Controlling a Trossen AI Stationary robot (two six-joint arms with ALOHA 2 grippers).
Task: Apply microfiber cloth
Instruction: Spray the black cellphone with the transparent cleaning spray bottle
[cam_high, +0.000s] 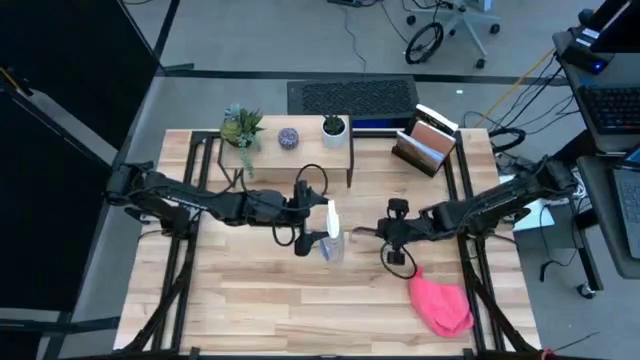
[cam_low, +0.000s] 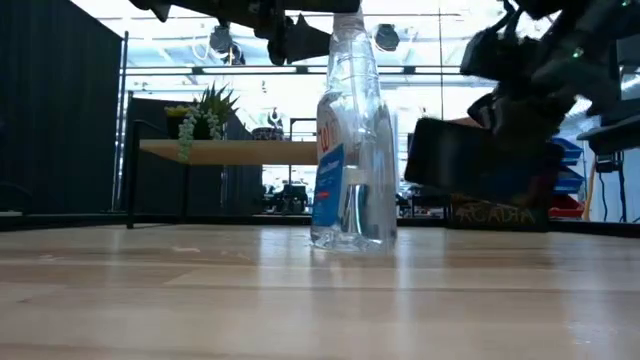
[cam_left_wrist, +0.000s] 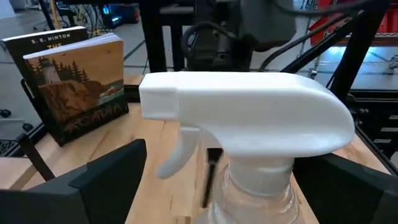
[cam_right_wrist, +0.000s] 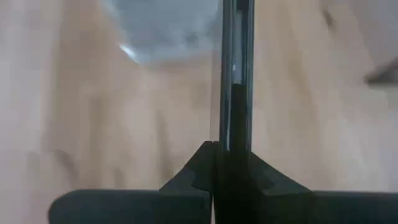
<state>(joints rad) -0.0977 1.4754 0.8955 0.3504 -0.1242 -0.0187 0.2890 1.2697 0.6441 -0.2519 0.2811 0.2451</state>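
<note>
Two grippers work mid-frame: our right gripper (cam_high: 372, 232) clamps the smartphone (cam_right_wrist: 235, 74) edge-on for wiping; our left gripper (cam_high: 322, 236) fingers straddle the spray bottle (cam_low: 350, 140) wide; pink microfiber cloth (cam_high: 440, 304) waits lower right.

Table: a light wooden table top (cam_high: 270, 290) made of long planks, with a black metal frame (cam_high: 180, 260) under it.
Shelf: a small wooden shelf on thin black legs (cam_high: 290, 152) stands at the back of the table.
Plants: a green leafy plant (cam_high: 241, 127), a small round purple-grey pot (cam_high: 289, 137) and a small white pot with a green plant (cam_high: 334, 126) sit on the shelf.
Books: picture books in a black stand (cam_high: 428, 143) are at the back right corner.
Floor: grey and smooth (cam_high: 250, 50), with a dark mat (cam_high: 352, 96) behind the table.
Wall: a tall black screen (cam_high: 60, 110) stands on the left.
Chair: a white office chair on wheels (cam_high: 462, 22) is far back.
Desk: a desk with a dark keyboard (cam_high: 610, 108) is at the right.
Light: bright white ceiling lights (cam_low: 250, 40) shine in the low view.
</note>
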